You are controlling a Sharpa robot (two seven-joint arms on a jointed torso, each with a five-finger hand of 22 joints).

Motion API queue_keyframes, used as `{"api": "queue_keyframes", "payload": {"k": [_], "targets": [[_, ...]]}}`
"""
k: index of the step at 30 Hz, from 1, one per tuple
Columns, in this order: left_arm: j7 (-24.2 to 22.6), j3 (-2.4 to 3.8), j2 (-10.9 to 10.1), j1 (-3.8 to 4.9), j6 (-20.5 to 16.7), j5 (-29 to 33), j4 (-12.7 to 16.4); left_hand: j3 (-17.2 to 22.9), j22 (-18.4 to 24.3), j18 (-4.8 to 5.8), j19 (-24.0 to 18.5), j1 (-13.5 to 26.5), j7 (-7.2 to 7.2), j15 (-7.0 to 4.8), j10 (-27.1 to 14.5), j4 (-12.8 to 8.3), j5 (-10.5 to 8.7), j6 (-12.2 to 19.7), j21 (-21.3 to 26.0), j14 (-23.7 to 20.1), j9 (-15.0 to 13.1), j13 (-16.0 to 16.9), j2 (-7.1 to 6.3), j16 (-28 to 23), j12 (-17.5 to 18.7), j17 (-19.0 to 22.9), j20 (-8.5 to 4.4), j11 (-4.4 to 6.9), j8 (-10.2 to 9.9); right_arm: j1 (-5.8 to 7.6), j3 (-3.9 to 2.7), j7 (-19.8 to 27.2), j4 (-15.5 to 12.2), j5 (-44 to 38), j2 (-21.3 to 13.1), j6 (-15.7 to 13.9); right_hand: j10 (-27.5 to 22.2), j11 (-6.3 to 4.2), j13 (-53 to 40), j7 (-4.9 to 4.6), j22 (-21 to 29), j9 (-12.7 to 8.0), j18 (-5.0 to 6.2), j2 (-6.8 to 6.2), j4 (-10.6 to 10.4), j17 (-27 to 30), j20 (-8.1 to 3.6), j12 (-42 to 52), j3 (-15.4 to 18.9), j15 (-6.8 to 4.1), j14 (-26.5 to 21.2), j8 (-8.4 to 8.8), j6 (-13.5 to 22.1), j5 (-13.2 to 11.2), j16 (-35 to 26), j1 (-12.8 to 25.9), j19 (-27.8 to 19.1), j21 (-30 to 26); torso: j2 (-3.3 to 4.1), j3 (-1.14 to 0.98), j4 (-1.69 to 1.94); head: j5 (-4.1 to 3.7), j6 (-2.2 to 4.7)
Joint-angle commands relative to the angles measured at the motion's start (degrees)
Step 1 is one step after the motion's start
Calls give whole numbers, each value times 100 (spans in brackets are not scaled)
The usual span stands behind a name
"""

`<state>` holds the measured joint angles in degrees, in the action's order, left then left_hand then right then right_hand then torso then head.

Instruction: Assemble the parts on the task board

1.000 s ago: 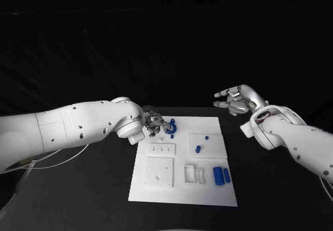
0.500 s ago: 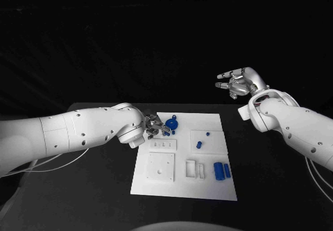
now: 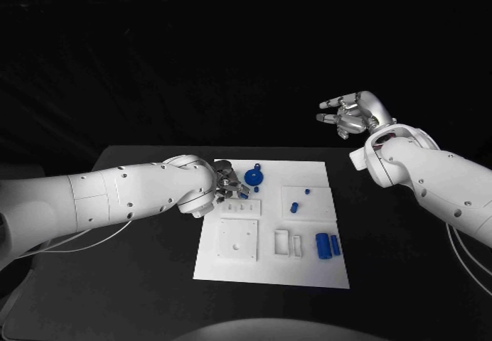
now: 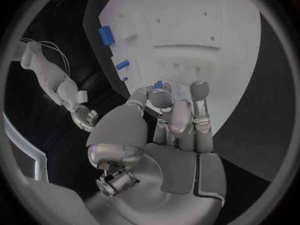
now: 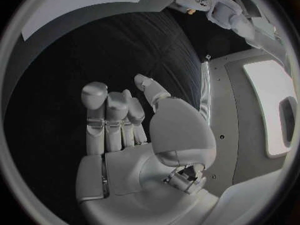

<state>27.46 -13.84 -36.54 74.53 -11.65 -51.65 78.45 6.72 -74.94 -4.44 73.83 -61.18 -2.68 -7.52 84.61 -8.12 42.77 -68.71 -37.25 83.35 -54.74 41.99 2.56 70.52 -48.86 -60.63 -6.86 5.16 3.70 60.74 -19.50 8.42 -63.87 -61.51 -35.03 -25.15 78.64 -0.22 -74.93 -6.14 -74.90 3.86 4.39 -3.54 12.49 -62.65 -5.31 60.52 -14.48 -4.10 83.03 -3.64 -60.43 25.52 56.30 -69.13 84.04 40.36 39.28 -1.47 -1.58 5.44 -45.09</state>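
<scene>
Parts on the task board [image 3: 308, 273]: small blue pieces, most likely light rigid plastic, probably smooth enough to slip from metal fingertips. Round blue part [image 3: 253, 178] near the board's far-left corner, lying free just beyond the left hand [image 3: 227, 184]; small blue peg at that hand's fingertips; whether pinched or merely touched, cannot tell, though the left wrist view shows a blue sliver [image 4: 158, 84] right at the curled fingertips [image 4: 199, 90]. Round part best taken by the rim or any raised stem, with a light pinch, since little force should be needed and a hard squeeze could flick it away. Small blue peg [image 3: 293, 207] standing in the raised square toward the board's right edge, a still smaller blue bit [image 3: 308, 191] just beyond it. Two blue cylinders [image 3: 327, 244] side by side near the right edge, toward the near corner; likely to roll if nudged, so better gripped across the middle. White recessed blocks [image 3: 237, 243] and slotted holders [image 3: 287, 246] in the board's near half, stiff and fixed by the look of it.

Right hand [image 3: 352, 114] raised well off beyond the far-right corner of the tabletop, holding nothing, fingers loosely curled and apart, as the right wrist view [image 5: 134, 135] confirms.

Tabletop [image 3: 134, 277] black and matte, flat. White board thin, lying flat at its centre. Surroundings dark; a cable [image 3: 92, 241] trailing from the left arm over the left side of the tabletop.
</scene>
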Motion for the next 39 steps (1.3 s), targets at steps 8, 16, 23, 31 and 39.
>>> {"api": "queue_keyframes", "payload": {"k": [8, 16, 23, 31, 39], "targets": [[27, 2, 55, -128, -246, -537, -94, 568, -153, 13, 42, -51, 490, -32, 186, -537, 68, -598, -18, 15, -12, 4, 27, 20, 29, 5, 3, 123, 15, 33, -4, -31, 81, -52, 83, 6, -15, -18, -335, 5, -329, 5, 76, -14, -9, -5, -18, -18, 60, -19, 14, 5, 0, 29, 8, 56, 313, -6, 1, 0, 15, -40, -61], [-5, 3, 71, -240, -322, -614, -112, 572, -154, 15, 43, -43, 492, -33, 187, -535, 81, -603, -22, 15, -27, 7, 23, 21, 27, 8, 2, 125, 15, 38, -4, -62, 86, -52, 86, 12, -15, -18, -335, 5, -329, 5, 76, -14, -9, -5, -18, -18, 60, -19, 14, 5, 0, 29, 8, 56, 313, -6, 1, 11, 3, -50, -80], [-3, 3, 51, -306, -351, -627, -101, 585, -155, 23, 43, -41, 492, -33, 186, -534, 81, -600, -28, 14, -43, 14, 27, 21, 24, 18, -6, 125, 13, 38, -5, -84, 79, -52, 75, 22, -14, -18, -333, 6, -326, 5, 79, -13, -19, -14, -18, -18, 85, -20, 17, 7, 2, 35, 5, 55, 314, -4, 0, 3, 12, -34, -89], [18, 3, 12, -331, -312, -647, -31, 585, -155, 23, 43, -41, 492, -33, 186, -534, 81, -600, -28, 14, -43, 14, 27, 21, 24, 18, -6, 125, 13, 38, -5, -102, 76, -55, 66, 33, -14, -18, -333, 6, -326, 5, 79, -13, -19, -14, -18, -18, 85, -20, 17, 7, 2, 35, 5, 55, 314, -4, 1, 5, 1, -33, -103], [34, 3, -7, -341, -231, -720, 23, 601, -154, 26, 35, -44, 490, -33, 184, -540, 89, -601, -24, 13, -36, 11, 27, 25, 33, 25, -6, 125, 11, 38, -5, -127, 75, -56, 66, 48, -10, -18, -336, 6, -324, 5, 82, -6, -28, -25, -18, -10, 98, -20, 20, 7, 2, 41, 8, 55, 315, -2, 2, 6, 10, -35, -109]]}}
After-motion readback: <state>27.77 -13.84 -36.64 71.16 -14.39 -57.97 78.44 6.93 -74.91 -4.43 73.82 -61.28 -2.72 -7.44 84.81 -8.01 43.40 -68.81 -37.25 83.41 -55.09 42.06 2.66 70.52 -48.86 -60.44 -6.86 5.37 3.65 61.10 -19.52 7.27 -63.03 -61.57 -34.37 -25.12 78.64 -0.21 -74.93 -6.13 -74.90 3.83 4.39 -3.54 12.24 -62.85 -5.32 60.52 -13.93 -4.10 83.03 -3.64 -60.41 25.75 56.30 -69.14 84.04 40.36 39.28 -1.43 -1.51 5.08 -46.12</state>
